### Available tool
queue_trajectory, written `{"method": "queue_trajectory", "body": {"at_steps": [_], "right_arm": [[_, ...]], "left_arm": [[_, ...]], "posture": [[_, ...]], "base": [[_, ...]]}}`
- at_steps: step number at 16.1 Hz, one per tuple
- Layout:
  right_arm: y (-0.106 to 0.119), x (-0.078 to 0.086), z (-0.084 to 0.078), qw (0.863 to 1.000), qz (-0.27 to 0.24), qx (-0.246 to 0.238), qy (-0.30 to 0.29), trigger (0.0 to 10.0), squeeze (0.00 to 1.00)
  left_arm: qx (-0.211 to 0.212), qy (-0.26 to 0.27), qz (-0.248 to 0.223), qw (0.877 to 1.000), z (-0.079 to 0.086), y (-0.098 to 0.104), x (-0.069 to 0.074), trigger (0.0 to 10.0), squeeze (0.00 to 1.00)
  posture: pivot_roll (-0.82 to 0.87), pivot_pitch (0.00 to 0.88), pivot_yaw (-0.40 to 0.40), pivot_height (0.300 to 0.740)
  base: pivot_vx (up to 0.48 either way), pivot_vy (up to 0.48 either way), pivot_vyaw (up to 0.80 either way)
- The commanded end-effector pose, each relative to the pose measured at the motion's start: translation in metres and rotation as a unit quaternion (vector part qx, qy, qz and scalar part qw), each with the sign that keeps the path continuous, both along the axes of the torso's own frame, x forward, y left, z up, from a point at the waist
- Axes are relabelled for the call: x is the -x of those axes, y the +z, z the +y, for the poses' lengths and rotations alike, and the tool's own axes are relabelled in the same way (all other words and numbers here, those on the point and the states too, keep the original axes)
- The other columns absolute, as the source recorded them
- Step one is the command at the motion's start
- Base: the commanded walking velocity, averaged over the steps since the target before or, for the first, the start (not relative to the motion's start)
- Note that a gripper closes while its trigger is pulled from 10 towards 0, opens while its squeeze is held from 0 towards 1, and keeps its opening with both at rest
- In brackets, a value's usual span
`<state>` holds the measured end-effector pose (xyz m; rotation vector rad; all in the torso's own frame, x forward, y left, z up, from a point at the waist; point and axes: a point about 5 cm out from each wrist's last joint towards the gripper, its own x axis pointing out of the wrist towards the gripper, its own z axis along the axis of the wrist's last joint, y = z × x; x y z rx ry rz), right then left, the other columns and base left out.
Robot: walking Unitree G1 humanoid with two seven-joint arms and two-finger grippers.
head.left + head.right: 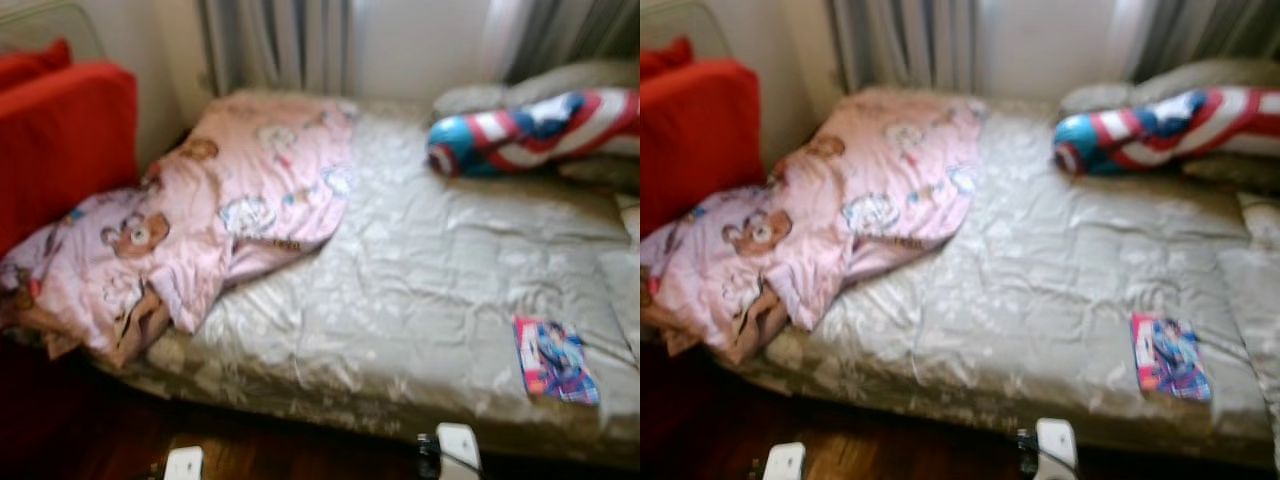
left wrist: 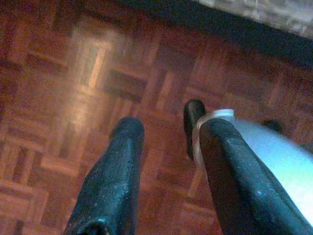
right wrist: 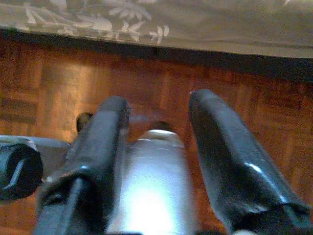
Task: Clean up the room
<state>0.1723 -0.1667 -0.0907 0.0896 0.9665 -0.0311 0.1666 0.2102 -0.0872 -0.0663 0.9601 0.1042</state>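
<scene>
Left gripper (image 2: 164, 134) hangs over brown parquet floor (image 2: 58, 98), black fingers parted, nothing between. Right gripper (image 3: 159, 115) likewise spread, empty, near bed's front edge. Bed with grey-beige floral quilted cover (image 1: 400, 270) spans scene. Pink bear-print duvet (image 1: 200, 220) bunched at bed's left end, long axis running from back edge to front-left corner, spilling over it. Red cushion (image 1: 60, 140) beyond left end. Red-white-blue shield-pattern pillow (image 1: 530, 130) at back right, lengthwise along back edge. Colourful thin book (image 1: 555, 360) flat near front-right edge.

Grey-quilted bed (image 1: 420, 290), red armchair (image 1: 60, 140), curtains (image 1: 275, 45), parquet floor (image 2: 73, 98).
</scene>
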Motion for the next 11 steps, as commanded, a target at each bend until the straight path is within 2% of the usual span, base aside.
{"method": "queue_trajectory", "body": {"at_steps": [1,2,6,11], "right_arm": [[-0.001,0.004,-0.009,1.000,0.006,0.010,-0.004,10.0,0.00],[-0.002,0.007,-0.014,1.000,0.010,0.012,-0.006,10.0,0.00],[-0.006,0.018,-0.016,1.000,0.021,0.012,-0.007,10.0,0.00],[-0.006,0.018,-0.013,1.000,0.021,0.011,-0.004,10.0,0.00]], "left_arm": [[0.007,0.005,0.015,1.000,-0.003,-0.004,0.008,10.0,0.00],[0.007,0.005,0.014,1.000,-0.003,-0.004,0.008,10.0,0.00],[0.007,0.006,0.014,1.000,-0.002,-0.004,0.007,10.0,0.00],[0.007,0.006,0.014,1.000,-0.003,-0.004,0.007,10.0,0.00]], "posture": [[0.03,0.058,0.005,0.740],[0.03,0.059,0.005,0.740],[0.03,0.061,0.007,0.740],[0.03,0.061,0.008,0.740]], "base": [[0.000,0.304,0.00],[0.000,0.307,0.00],[0.000,0.307,0.00],[0.000,0.306,0.00]]}}
